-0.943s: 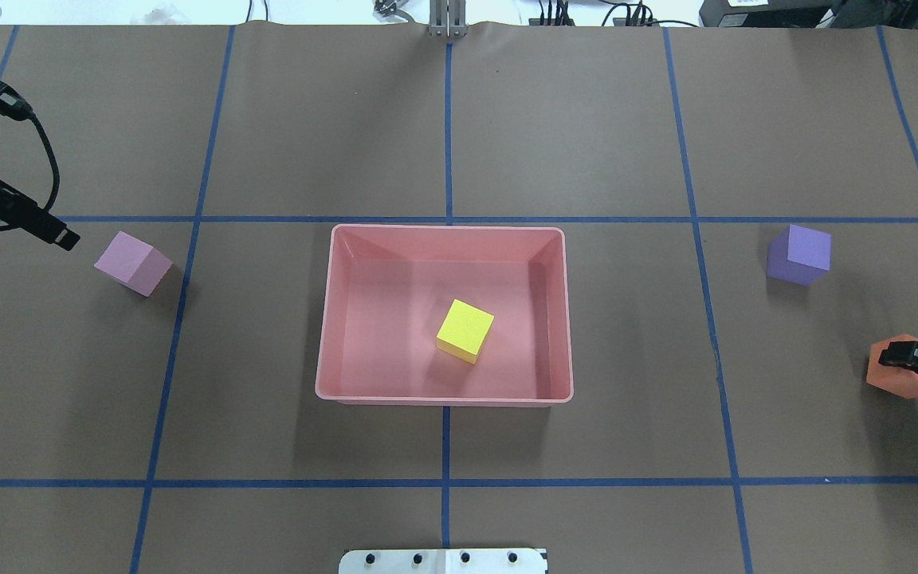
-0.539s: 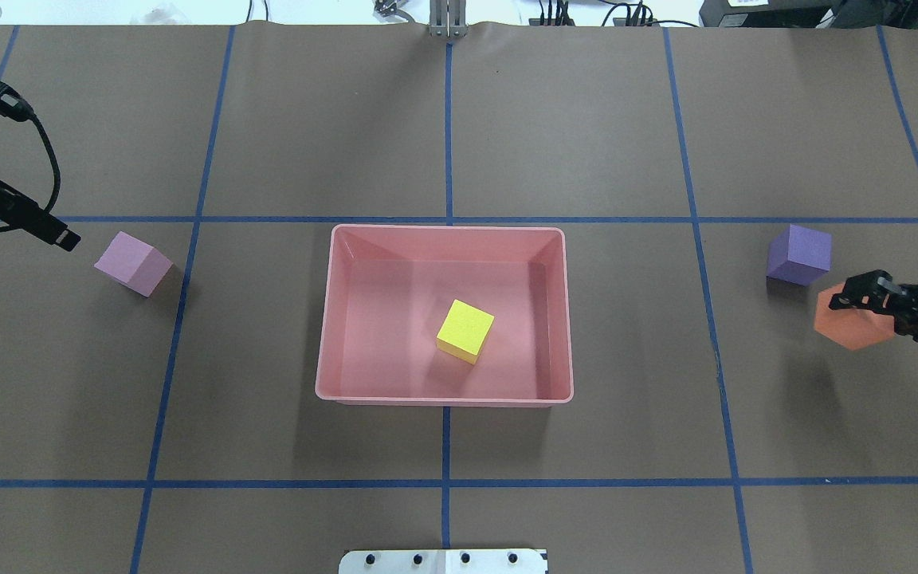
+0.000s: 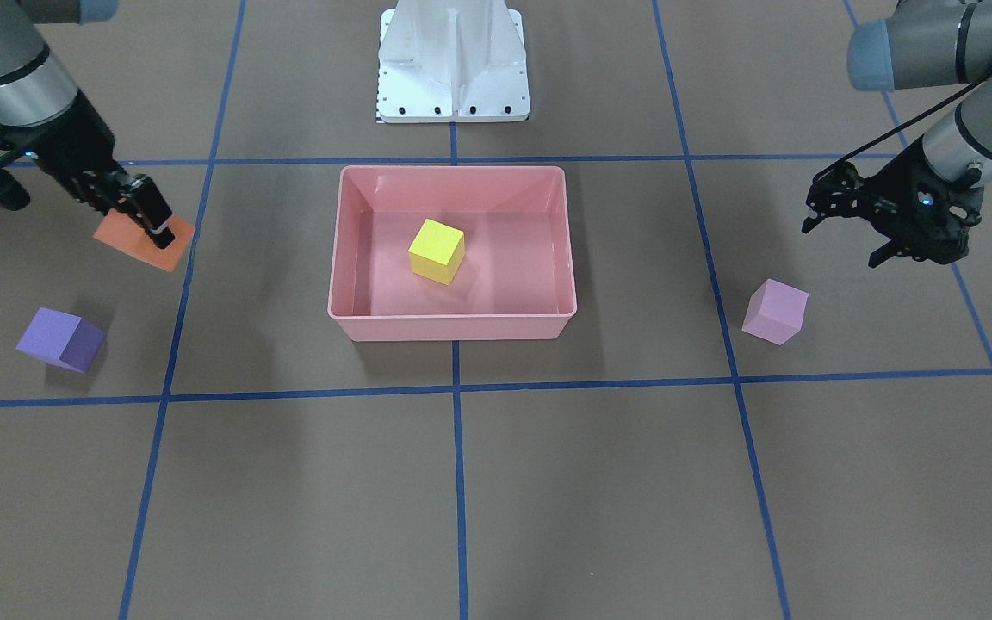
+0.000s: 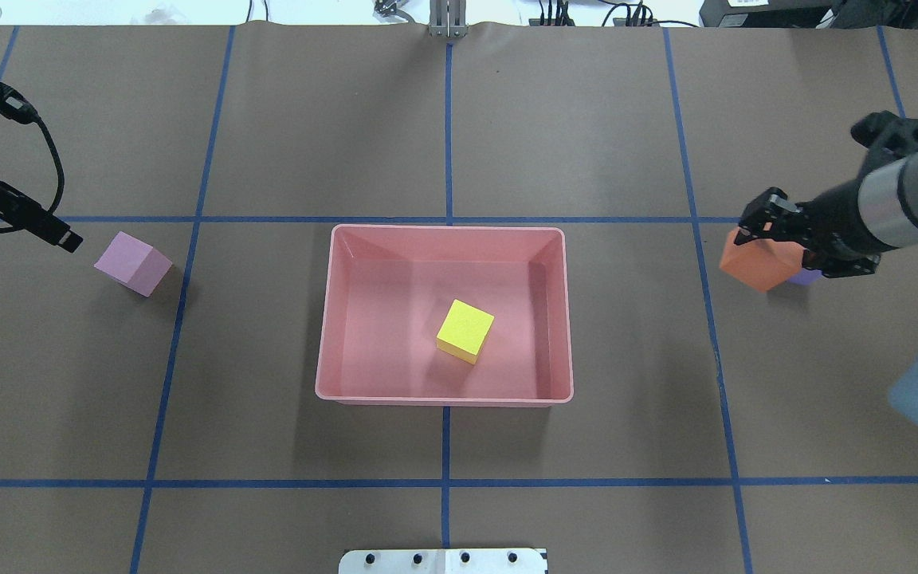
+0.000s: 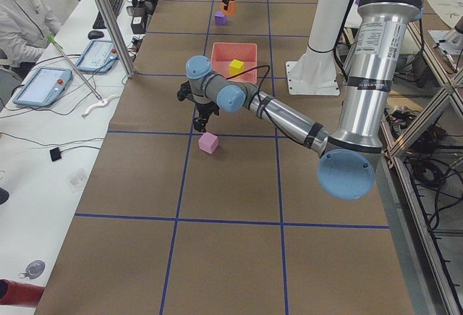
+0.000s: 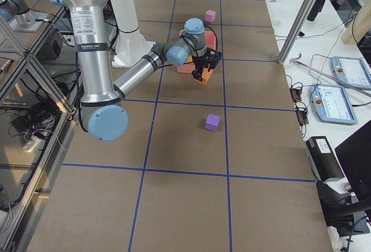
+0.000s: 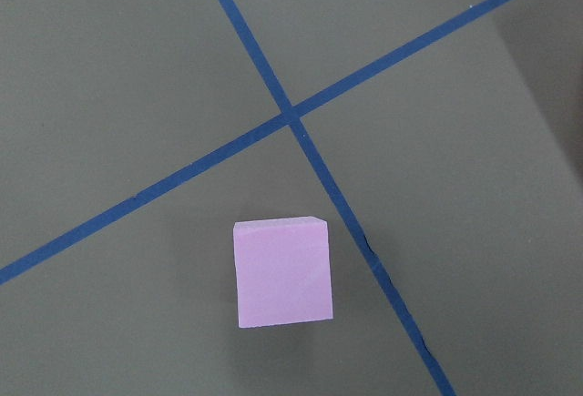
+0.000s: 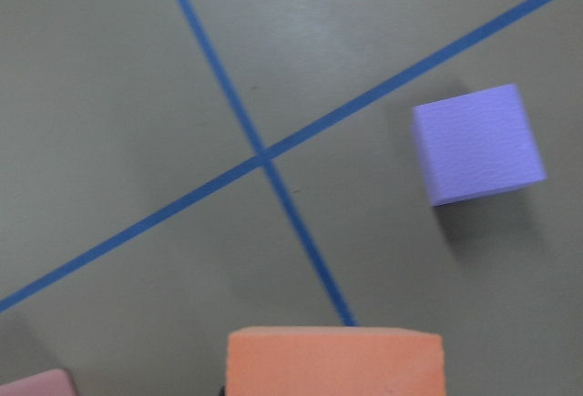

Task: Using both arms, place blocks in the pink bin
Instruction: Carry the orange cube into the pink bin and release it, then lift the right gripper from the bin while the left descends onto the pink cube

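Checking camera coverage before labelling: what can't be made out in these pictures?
Overhead: purple block mostly hidden by orange block and right gripper.
Right wrist: orange block cut off by bottom edge.
Left wrist: left gripper out of frame.
Exterior left: right gripper too small.

Right gripper (image 4: 774,231) moved from table's right edge toward pink bin (image 4: 447,229), in 2 steps, orange block (image 4: 752,265) clamped between its fingers throughout. In overhead view orange block now overlaps purple block (image 4: 808,277) and hides most of it. More of right arm now in view.
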{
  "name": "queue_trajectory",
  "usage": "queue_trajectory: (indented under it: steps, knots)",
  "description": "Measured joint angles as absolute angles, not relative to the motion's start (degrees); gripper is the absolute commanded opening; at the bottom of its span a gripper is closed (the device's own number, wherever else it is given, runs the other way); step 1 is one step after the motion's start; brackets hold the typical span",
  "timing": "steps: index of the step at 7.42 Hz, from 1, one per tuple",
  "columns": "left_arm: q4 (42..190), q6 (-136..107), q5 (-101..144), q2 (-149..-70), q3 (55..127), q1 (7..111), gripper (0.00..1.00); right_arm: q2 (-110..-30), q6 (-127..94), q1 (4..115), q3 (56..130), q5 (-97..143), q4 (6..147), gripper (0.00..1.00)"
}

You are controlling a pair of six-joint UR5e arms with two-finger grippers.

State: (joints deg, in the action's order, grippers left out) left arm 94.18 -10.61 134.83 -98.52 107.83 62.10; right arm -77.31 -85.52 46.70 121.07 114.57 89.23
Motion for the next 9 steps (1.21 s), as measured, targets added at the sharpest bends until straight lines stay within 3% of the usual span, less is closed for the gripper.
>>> queue_trajectory:
  steps: [2,3,4,9]
  knots:
    - [94.3,-10.5,134.8,-98.8,106.9,62.1,1.0,-62.2,-86.8,38.8,119.5,107.5,105.2,0.0]
    - [94.3,-10.4,134.8,-98.9,106.5,62.1,1.0,-57.2,-87.7,36.1,117.3,105.4,108.3,0.1]
    - [94.4,-10.4,134.8,-99.0,106.3,62.1,1.0,-53.5,-88.1,34.0,114.6,104.0,109.3,0.99]
    - [94.4,-10.4,134.8,-99.1,106.1,62.1,1.0,-50.5,-85.6,32.2,111.1,101.3,109.7,1.0]
